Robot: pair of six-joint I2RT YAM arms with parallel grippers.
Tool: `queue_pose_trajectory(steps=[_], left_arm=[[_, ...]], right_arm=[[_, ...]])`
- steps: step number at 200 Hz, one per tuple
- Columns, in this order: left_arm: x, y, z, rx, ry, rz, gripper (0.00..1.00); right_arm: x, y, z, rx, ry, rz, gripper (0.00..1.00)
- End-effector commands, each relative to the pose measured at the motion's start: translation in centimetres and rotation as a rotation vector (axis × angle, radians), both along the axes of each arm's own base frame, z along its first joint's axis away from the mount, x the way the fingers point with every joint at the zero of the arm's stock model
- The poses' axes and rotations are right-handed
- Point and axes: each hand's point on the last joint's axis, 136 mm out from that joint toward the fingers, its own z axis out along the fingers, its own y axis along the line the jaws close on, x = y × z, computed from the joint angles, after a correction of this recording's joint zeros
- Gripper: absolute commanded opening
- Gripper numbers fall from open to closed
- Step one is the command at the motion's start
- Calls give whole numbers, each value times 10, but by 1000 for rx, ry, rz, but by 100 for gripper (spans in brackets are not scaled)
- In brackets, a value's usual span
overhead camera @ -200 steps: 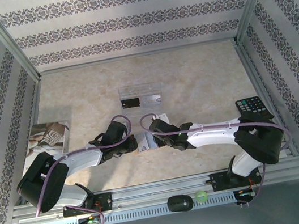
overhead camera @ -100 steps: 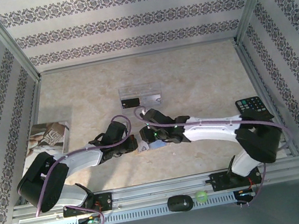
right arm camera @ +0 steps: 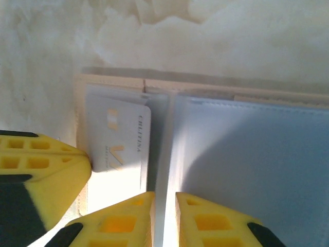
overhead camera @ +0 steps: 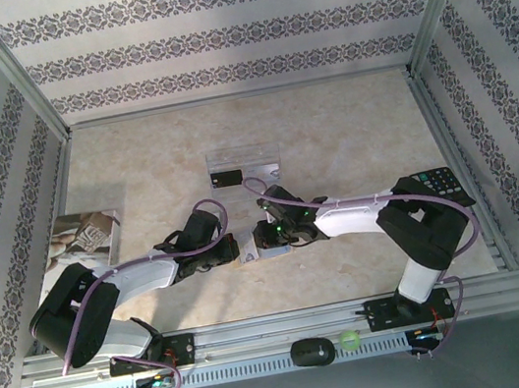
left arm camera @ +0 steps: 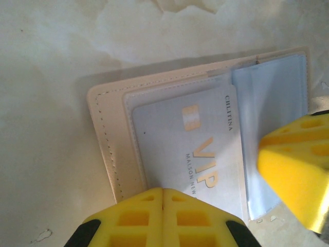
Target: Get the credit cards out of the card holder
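Note:
The tan card holder [left arm camera: 105, 134] lies open on the table between both grippers [overhead camera: 251, 246]. A pale blue card with gold "VIP" lettering [left arm camera: 180, 154] sits in its left sleeve [right arm camera: 115, 139]. My left gripper [left arm camera: 163, 191] is shut, its yellow tips pressed down on that card's near edge. My right gripper [right arm camera: 164, 198] is slightly open over the holder's middle fold, with a gap between its tips. A black card [overhead camera: 227, 176] and a pale card [overhead camera: 263, 170] lie in the clear tray [overhead camera: 243, 155].
A printed booklet [overhead camera: 83, 238] lies at the left wall. A black keypad device [overhead camera: 438, 186] sits at the right, beside the right arm's elbow. A black oval object [overhead camera: 312, 351] and a green ball [overhead camera: 349, 340] rest on the front rail.
The right arm has folded in, its elbow swinging back toward the keypad, and its jaws have narrowed slightly but are still part open. The left arm has stayed still.

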Motion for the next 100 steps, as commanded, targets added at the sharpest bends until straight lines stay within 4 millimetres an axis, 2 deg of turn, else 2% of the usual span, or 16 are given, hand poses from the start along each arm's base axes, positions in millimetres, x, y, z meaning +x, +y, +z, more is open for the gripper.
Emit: queue_pose_trajectory(steps=[1, 42, 77, 100], left_arm=[[-10, 3, -13, 27, 42, -7, 0], [-9, 2, -13, 25, 42, -6, 0], [-10, 3, -14, 26, 42, -5, 0], [-10, 4, -15, 31, 41, -5, 0]], right_arm=[[-3, 10, 4, 72, 25, 8, 19], [-1, 13, 10, 99, 18, 6, 21], [-1, 5, -4, 74, 55, -30, 20], [2, 2, -6, 89, 53, -49, 19]])
